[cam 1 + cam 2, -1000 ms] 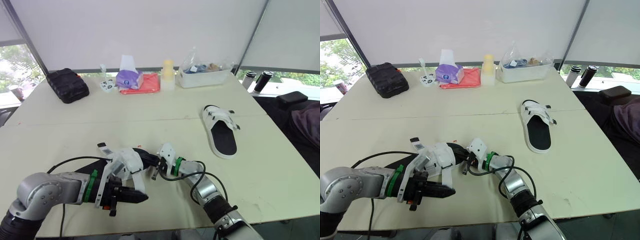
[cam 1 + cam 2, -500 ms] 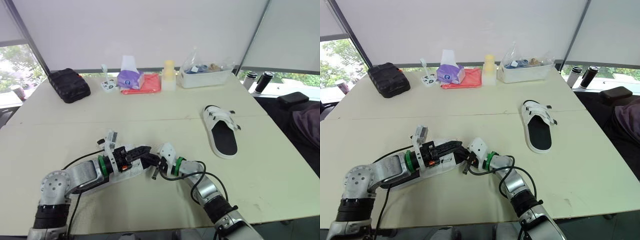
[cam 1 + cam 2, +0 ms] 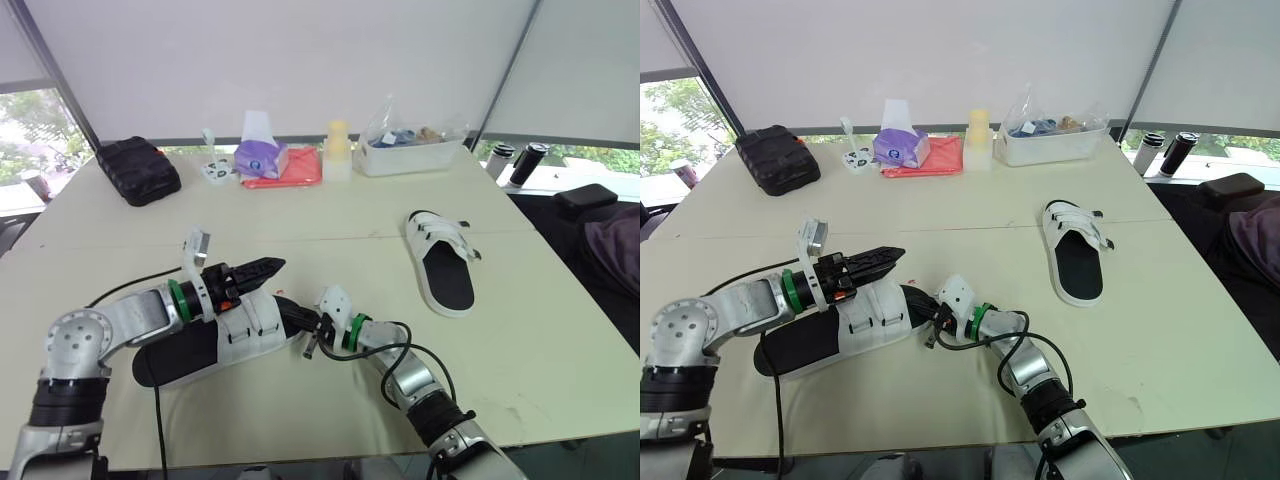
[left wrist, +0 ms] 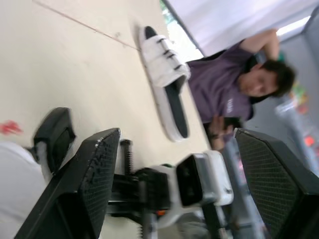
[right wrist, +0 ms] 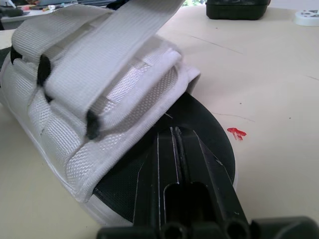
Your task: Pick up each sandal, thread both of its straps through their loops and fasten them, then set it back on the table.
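The heel end of the white-strapped, black-soled sandal [image 5: 99, 124] runs off the picture's edge beyond the right gripper [image 5: 174, 130]. That gripper's fingers lie pressed together on the footbed, and whether they pinch anything cannot be told. Past the wide-spread left gripper [image 4: 175, 132], a person in a purple shirt [image 4: 229, 94] is blurred. Far beyond both grippers, the contents of the clear plastic tub [image 3: 410, 152] are too small to tell.

The place looks like an office or lab meeting room: a broad pale table [image 3: 300, 225] backed by white roller blinds [image 3: 300, 60], with a window [image 3: 30, 130] onto trees at 10 o'clock. On the table are a black case [image 3: 136, 170] at 10, tissues [image 3: 258, 155] at 12 and a clear plastic box [image 3: 410, 150] at 1. Two flasks [image 3: 527, 162] stand on the sill at 2.
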You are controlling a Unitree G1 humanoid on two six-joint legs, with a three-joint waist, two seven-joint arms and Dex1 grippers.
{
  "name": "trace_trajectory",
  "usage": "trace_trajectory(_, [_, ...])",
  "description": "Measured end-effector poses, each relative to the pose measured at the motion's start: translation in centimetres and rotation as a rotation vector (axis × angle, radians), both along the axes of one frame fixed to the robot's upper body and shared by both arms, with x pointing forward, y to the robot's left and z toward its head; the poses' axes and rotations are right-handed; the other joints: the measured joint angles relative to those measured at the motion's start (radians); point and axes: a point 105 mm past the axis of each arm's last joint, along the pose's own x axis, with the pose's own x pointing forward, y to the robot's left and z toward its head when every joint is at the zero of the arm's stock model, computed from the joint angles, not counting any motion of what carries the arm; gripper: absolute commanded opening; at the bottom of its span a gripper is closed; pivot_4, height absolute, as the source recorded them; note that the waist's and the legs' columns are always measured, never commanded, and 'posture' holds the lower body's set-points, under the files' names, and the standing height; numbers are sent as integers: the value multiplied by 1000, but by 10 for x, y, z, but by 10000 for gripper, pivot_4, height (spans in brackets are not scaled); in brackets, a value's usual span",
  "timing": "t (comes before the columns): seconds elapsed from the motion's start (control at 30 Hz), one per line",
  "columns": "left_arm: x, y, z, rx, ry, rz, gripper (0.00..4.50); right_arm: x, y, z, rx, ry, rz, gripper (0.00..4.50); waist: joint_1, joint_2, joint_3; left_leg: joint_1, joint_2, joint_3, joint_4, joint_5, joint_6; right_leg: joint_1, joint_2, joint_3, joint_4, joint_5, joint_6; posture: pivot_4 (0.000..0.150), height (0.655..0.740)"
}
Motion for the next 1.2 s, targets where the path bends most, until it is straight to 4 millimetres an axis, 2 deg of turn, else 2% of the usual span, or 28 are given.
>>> trace_trajectory(0.17, [22, 23, 39, 274, -268, 25, 39095, 0, 2, 0, -1, -1, 6, 0, -3, 1, 0, 0, 1, 1, -1, 0, 0, -1, 2, 1, 0, 0, -1, 1500, 7400])
trace_trajectory(0.23, [27, 28, 47, 366, -365, 14, 39095, -1, 2, 0, -1, 0, 7, 0, -3, 4, 1, 0, 1, 2, -2, 0, 0, -1, 2, 1, 0, 0, -1, 1500, 7400])
trace_trajectory(0.37, [24, 30, 28, 533, -405, -102, 39095, -1, 3, 1, 1, -1, 9, 0, -4, 4, 1, -1, 3, 2, -2, 0, 0, -3, 3, 2, 0, 0, -2, 1500, 7400])
trace_trajectory(0.47, [12, 32, 16, 620, -420, -219, 39095, -1, 4, 1, 2, -2, 11, 0, -4, 4, 2, -1, 4, 3, -3, 0, 0, -5, 4, 3, 0, 1, -2, 1500, 7400])
trace_trajectory(0.6, [-9, 26, 8, 674, -501, -340, 39095, -1, 3, 1, 2, -2, 9, 0, -3, 6, 3, -1, 6, 3, -3, 0, 0, -5, 4, 4, 0, -1, -6, 1500, 7400])
trace_trajectory(0.73, [-22, 30, -5, 868, -630, -414, 39095, -1, 3, 0, 1, -1, 8, 0, 0, 7, 4, -1, 7, 3, -3, 0, 0, -5, 4, 4, 0, -1, -6, 1500, 7400])
trace_trajectory(0.93, [-41, 27, -6, 1115, -1055, -571, 39095, -1, 1, 1, -5, -2, 19, 0, 8, 7, 3, -1, 10, 5, -3, 0, 0, -6, 3, 6, 0, -1, -9, 1500, 7400])
trace_trajectory(1.03, [-59, 27, -12, 1161, -1212, -680, 39095, 0, 0, 1, -11, -4, 25, 0, 10, 7, 4, -1, 11, 6, -3, 0, 1, -6, 3, 6, 0, -2, -9, 1500, 7400])
trace_trajectory(1.2, [-77, 17, -24, 1202, -1454, -760, 39095, 1, 0, 0, -15, -5, 29, 0, 15, 7, 3, 0, 13, 8, -3, 0, 2, -6, 3, 7, 0, -1, -10, 1500, 7400])
